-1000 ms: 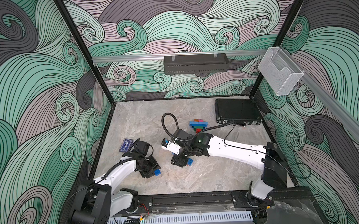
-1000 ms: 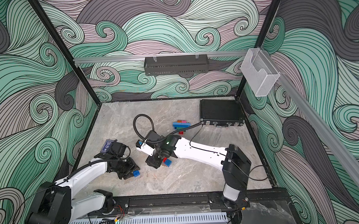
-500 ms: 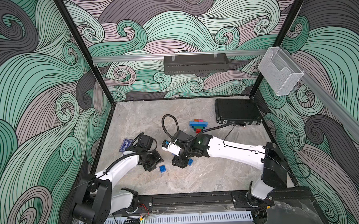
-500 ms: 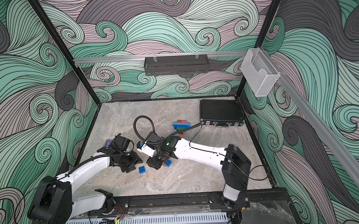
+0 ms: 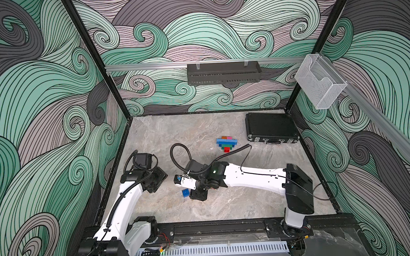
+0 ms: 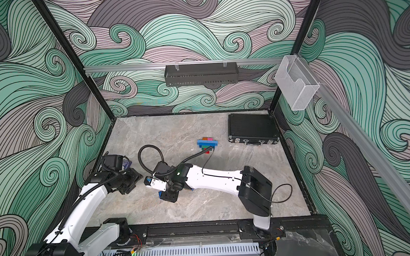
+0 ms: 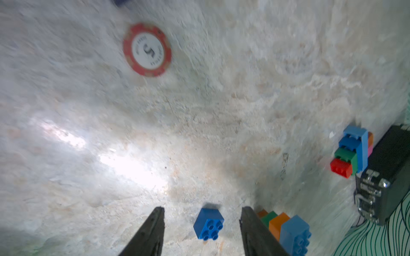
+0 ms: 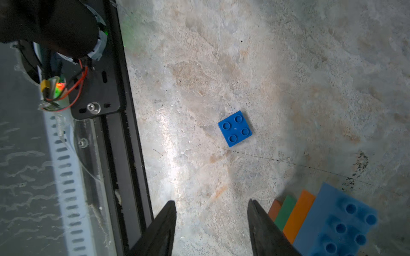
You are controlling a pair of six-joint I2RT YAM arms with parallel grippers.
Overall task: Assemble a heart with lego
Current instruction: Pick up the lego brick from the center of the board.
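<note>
Just changed: my left gripper (image 7: 202,209) left the dark blue brick (image 8: 234,128) on the table (image 5: 175,132) and drew back, jaws apart and empty.
Right gripper (image 8: 211,200): jaws apart, empty, brick just ahead.
Meaning: likely a hand-over; the part-built heart (image 5: 226,143) waits near the black case (image 5: 271,127).
Hidden: brick stack (image 8: 295,212), cut off beside my right finger.

A black case (image 5: 271,127) sits in the far right corner; a red poker chip (image 7: 147,49) lies flat.

Stacked lego (image 6: 206,143), black case (image 6: 251,127) — near
</note>
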